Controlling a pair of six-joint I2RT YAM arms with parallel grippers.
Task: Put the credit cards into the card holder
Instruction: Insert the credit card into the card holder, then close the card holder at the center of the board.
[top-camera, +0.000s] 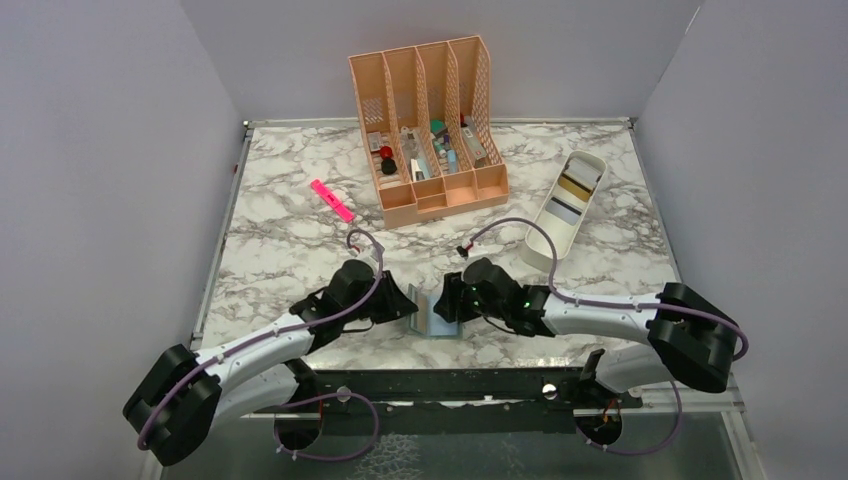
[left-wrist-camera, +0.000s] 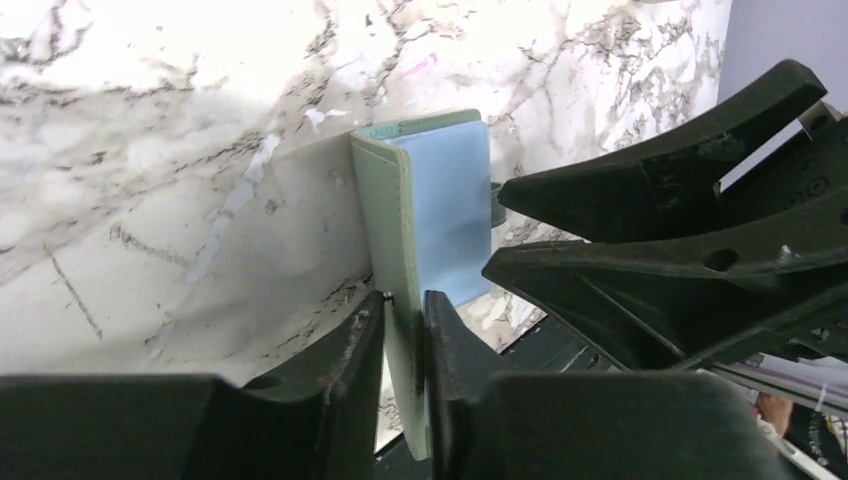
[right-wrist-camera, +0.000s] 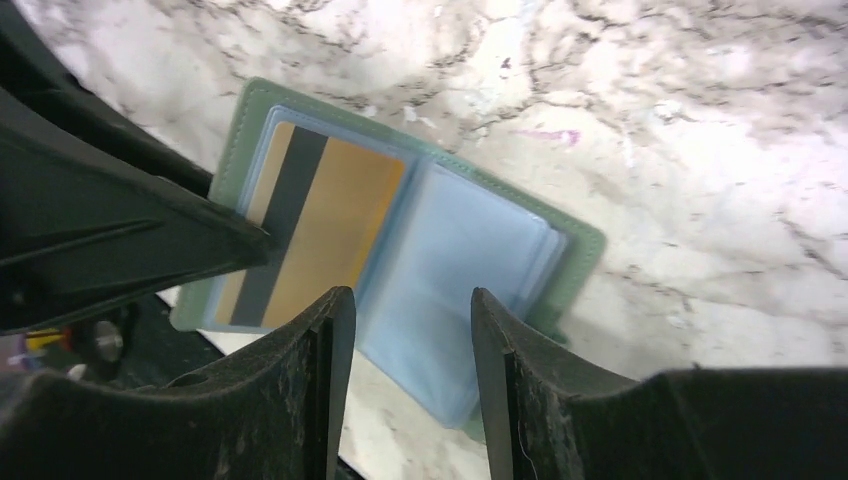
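Note:
The grey-green card holder (top-camera: 437, 323) lies opened near the table's front edge, between both arms. My left gripper (left-wrist-camera: 405, 305) is shut on one green cover of the card holder (left-wrist-camera: 440, 215), edge-on between its fingers. A gold credit card (right-wrist-camera: 320, 225) with a dark stripe sits in the holder's left blue pocket. My right gripper (right-wrist-camera: 412, 300) is open just above the blue pockets of the card holder (right-wrist-camera: 480, 250), with nothing between its fingers. More credit cards (top-camera: 574, 186) lie in the white tray.
A long white tray (top-camera: 540, 250) lies at the right. A peach slotted organizer (top-camera: 430, 120) full of small items stands at the back. A pink highlighter (top-camera: 332, 200) lies left of it. The table's front edge is close to the holder.

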